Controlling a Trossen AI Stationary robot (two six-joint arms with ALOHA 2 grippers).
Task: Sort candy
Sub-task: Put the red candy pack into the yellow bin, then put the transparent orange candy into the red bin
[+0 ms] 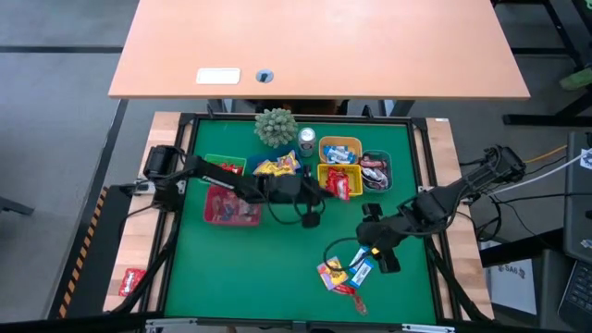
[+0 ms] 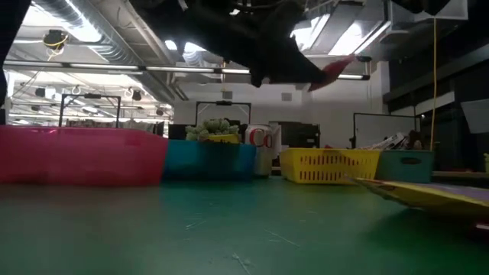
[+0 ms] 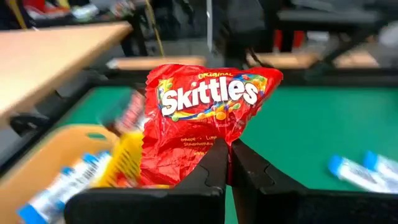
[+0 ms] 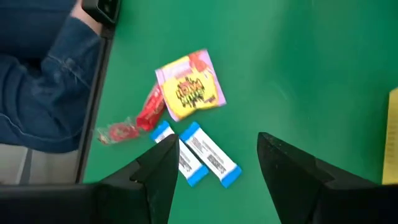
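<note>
Over yellow bin (image 1: 326,173): L gripper (image 1: 326,193) clamps red candy (image 3: 205,118); bin at 12. R gripper (image 1: 375,248) spread above candy pile (image 1: 340,275), 7 o'clock.

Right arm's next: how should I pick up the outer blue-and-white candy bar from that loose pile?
Grip the blue-and-white bar across its narrow width at mid-length, coming straight down. It lies flat on the green mat, its twin close alongside, so one finger must slip between them. The right gripper hangs open above it.

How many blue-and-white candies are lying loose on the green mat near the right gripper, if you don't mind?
2: the blue-and-white candies lie side by side under the open right gripper, beside a yellow candy. Others may be hidden.
</note>
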